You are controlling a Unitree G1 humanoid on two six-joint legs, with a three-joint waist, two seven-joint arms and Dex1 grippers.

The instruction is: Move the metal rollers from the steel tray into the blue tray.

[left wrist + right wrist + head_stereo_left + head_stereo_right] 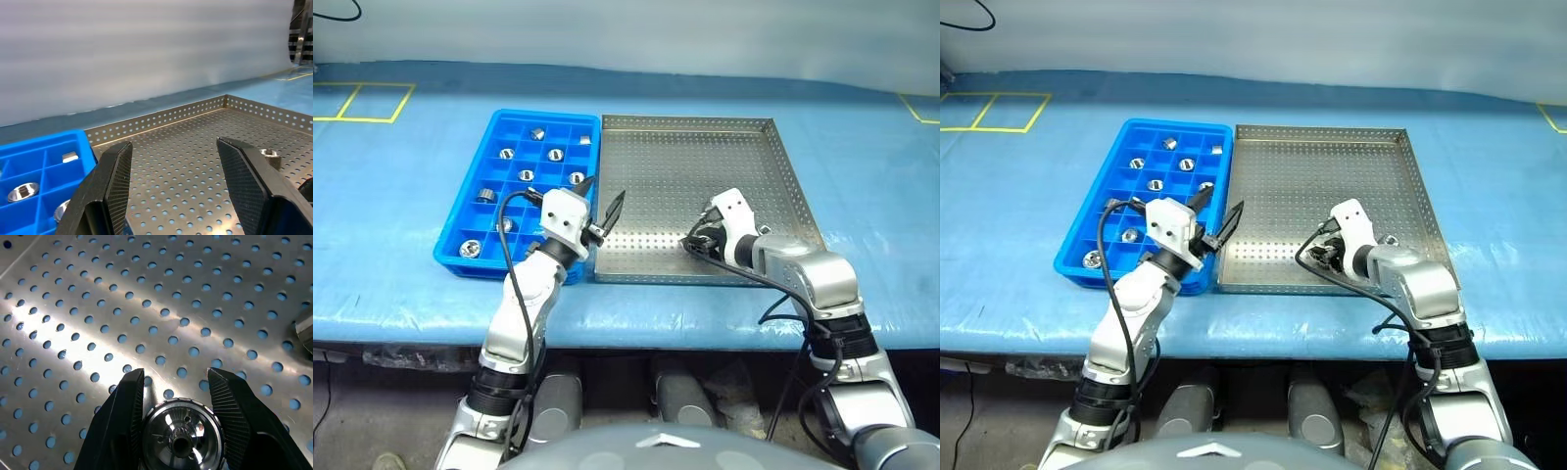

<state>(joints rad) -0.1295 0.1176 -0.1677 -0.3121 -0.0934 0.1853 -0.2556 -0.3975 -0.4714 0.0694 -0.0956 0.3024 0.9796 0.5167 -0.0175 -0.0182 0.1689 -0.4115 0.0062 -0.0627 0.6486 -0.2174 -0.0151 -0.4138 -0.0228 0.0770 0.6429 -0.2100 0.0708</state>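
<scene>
The steel tray (685,166) lies on the blue table, with the blue tray (544,114) against its left side. Several metal rollers (555,154) sit one to a compartment in the blue tray. My right gripper (176,374) is low over the steel tray's front part, shut on a metal roller (182,433) that rests on the perforated floor. Another roller (1389,239) stands just right of that hand. My left gripper (606,188) hovers open with nothing in it above the seam between the two trays, near their front edge.
The trays sit near the front edge of a table covered in blue sheeting (401,225). Yellow tape lines (372,103) mark the sheeting at the far left. Black cables (514,245) loop off both wrists.
</scene>
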